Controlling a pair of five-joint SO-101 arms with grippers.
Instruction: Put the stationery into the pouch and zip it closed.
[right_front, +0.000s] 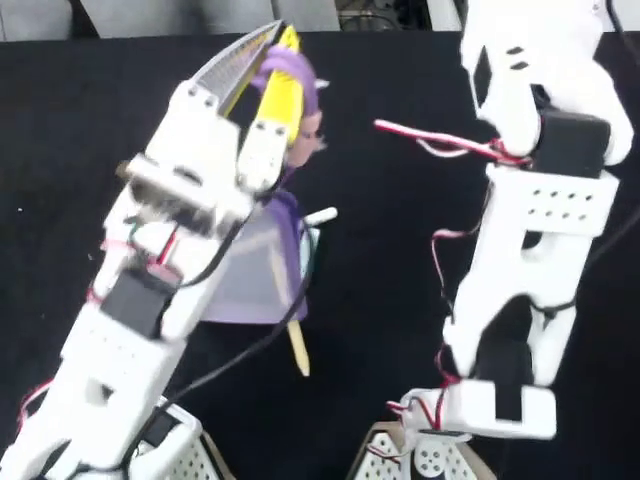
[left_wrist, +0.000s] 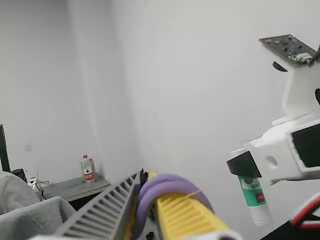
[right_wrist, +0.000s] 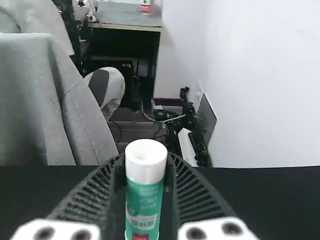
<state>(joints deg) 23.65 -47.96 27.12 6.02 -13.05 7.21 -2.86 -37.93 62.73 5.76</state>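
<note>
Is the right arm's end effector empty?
No, the right end effector is clamped on a white-capped, green-labelled glue stick.

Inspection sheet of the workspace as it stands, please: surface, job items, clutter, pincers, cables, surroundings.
Surface: black table top under both arms.
Job's things: purple fabric pouch held up by its top; yellowish wooden pencil pokes out below the pouch; green-and-white glue stick held upright.
Clutter: nothing seen.
Grippers: left pincer shut on the pouch; right pincer shut on the glue stick.
Cables: red-and-white wires on the right arm; black cable looping off the left arm.
Surroundings: white wall; grey upholstered seat; small bottle on a side table.
</note>
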